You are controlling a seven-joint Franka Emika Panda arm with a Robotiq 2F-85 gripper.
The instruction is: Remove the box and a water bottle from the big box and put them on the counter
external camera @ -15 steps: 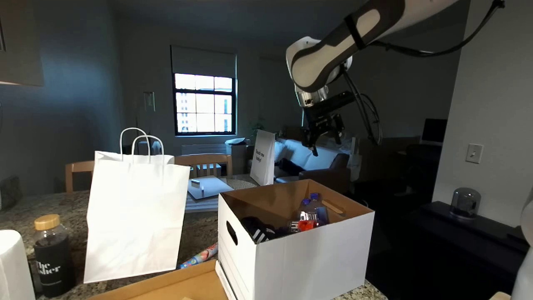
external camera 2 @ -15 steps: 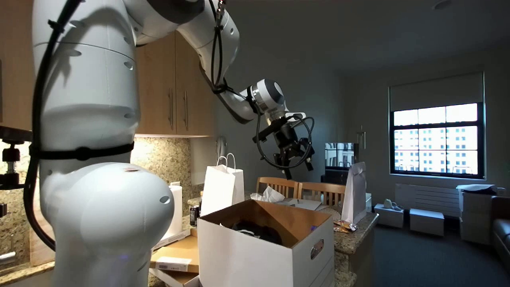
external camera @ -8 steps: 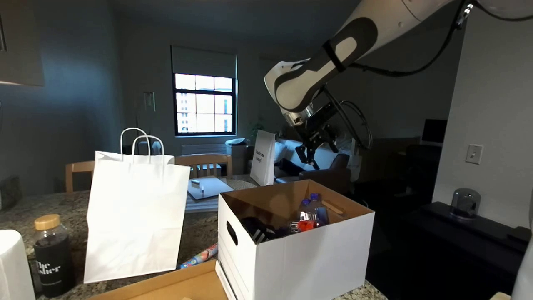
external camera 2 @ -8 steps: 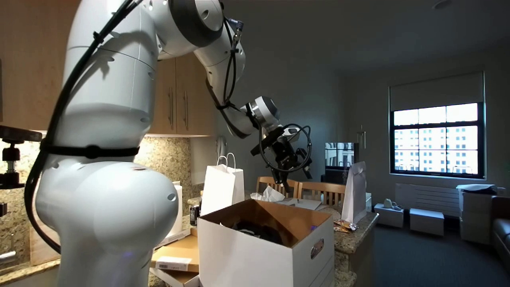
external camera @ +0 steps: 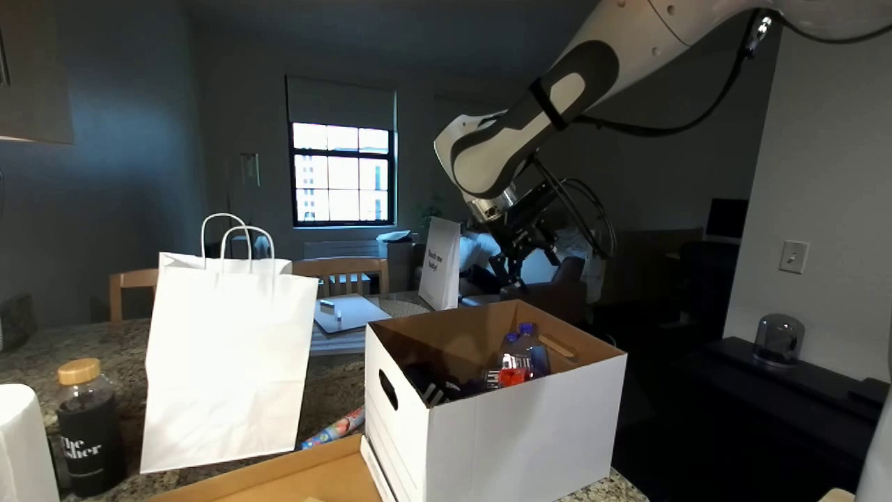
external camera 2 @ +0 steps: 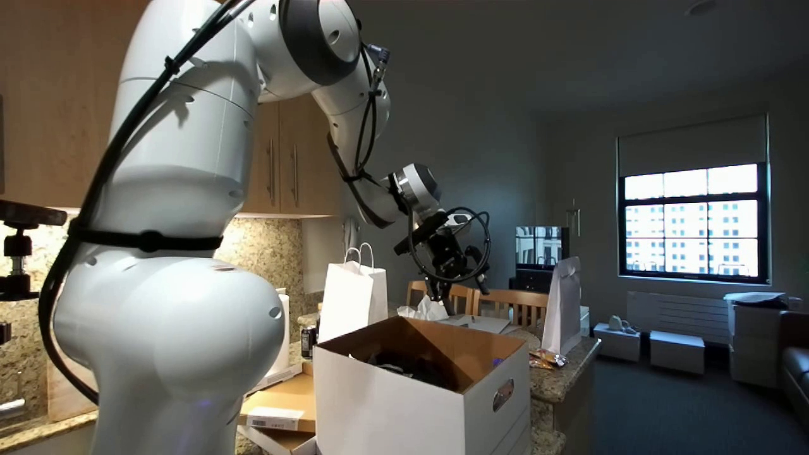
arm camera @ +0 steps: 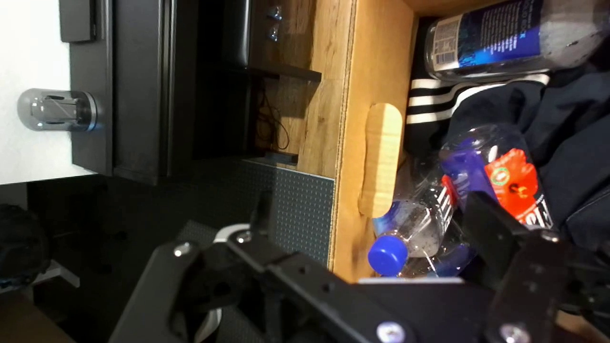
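Note:
The big box [external camera: 529, 436] is a white carton, open at the top, with brown inner walls; it also shows in an exterior view [external camera 2: 389, 404]. Inside lie clear water bottles; one with a blue cap [arm camera: 387, 256] leans by the brown wall, and one shows a red-and-blue label [arm camera: 514, 186]. In an exterior view, a bottle [external camera: 535, 357] stands beside the inner wall. My gripper [external camera: 533, 272] is open and empty above the box, also in view at its far side [external camera 2: 464, 298]. In the wrist view its fingers [arm camera: 369, 209] straddle the box rim and the capped bottle. No smaller box is distinguishable inside.
Dark striped clothing [arm camera: 476, 102] and a bottle with a blue label [arm camera: 500, 40] lie in the big box. The counter [external camera 2: 556, 384] is speckled stone. A white paper bag [external camera: 230, 362], a dark jar [external camera: 90, 432] and a cardboard lid [external camera: 293, 474] stand around the box.
My gripper has come down closer to the box, shifting slightly left in both exterior views. It stays open. The box and the bottles have not moved.

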